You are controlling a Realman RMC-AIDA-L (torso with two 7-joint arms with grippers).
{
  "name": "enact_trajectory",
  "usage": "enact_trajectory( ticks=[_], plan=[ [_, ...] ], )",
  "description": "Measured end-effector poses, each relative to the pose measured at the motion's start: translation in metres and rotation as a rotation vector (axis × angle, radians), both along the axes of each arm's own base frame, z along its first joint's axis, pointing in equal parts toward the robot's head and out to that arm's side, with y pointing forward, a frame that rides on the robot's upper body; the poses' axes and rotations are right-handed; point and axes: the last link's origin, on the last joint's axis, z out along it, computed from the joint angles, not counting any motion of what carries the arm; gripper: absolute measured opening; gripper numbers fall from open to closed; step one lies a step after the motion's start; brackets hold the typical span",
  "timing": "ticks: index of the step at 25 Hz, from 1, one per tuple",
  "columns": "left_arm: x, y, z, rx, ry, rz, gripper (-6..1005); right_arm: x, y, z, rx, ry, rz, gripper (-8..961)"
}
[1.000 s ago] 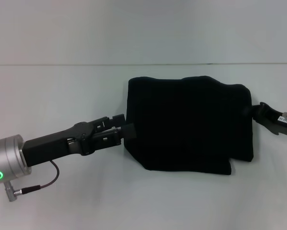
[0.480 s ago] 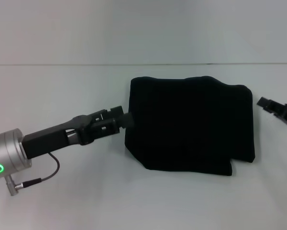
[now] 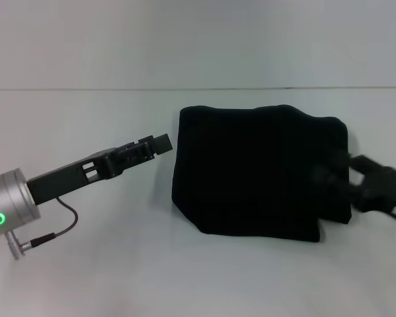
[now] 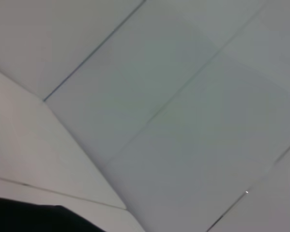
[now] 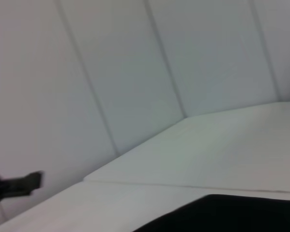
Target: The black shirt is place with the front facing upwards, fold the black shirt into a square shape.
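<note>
One black shirt (image 3: 260, 172) lies folded on the white desk (image 3: 85, 277), right of centre in the head view; it forms a rough rectangle, long axis running left to right, with a small notch cut out of its near right corner; no lettering, print or neck label shows on the upward face, only plain black cloth; no other writing is readable anywhere; a green ring light glows on the left arm's silver wrist housing (image 3: 9, 208).

Left gripper (image 3: 159, 142) hangs just off the shirt's left edge, clear of the cloth, pointing toward it; jaws hold nothing; how far apart they stand cannot be told.

Right gripper (image 3: 331, 176) sits at the shirt's right edge, overlapping the cloth near the notched corner; it is motion-blurred, its jaws apart and still opening, not gripping fabric.

Left wrist view shows pale wall panels with a dark corner of the black shirt (image 4: 33, 220) at the frame edge; right wrist view shows the desk, wall panels, a black shirt edge (image 5: 232, 215), and the other arm's gripper farther off (image 5: 16, 186).
</note>
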Motion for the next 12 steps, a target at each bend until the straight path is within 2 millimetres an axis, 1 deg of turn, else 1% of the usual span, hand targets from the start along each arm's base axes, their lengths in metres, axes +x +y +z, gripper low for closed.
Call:
enact_trajectory(
  ticks=[3, 5, 7, 10, 12],
  plan=[
    [-0.001, 0.002, -0.004, -0.013, 0.004, 0.03, 885, -0.016, 0.008, -0.026, -0.018, -0.036, 0.051, 665],
    [-0.003, 0.0, -0.005, -0.04, 0.015, 0.028, 886, -0.024, 0.016, -0.038, -0.049, -0.072, 0.069, 744],
    [-0.004, -0.004, -0.008, -0.1, 0.049, 0.012, 883, -0.03, 0.021, -0.046, -0.08, -0.116, 0.098, 781],
    [-0.008, -0.011, -0.014, -0.181, 0.161, -0.041, 872, -0.032, 0.023, -0.047, -0.081, -0.146, 0.126, 837],
    [-0.01, -0.009, -0.018, -0.171, 0.243, -0.07, 865, -0.03, 0.023, -0.044, -0.064, -0.16, 0.133, 835]
  ],
)
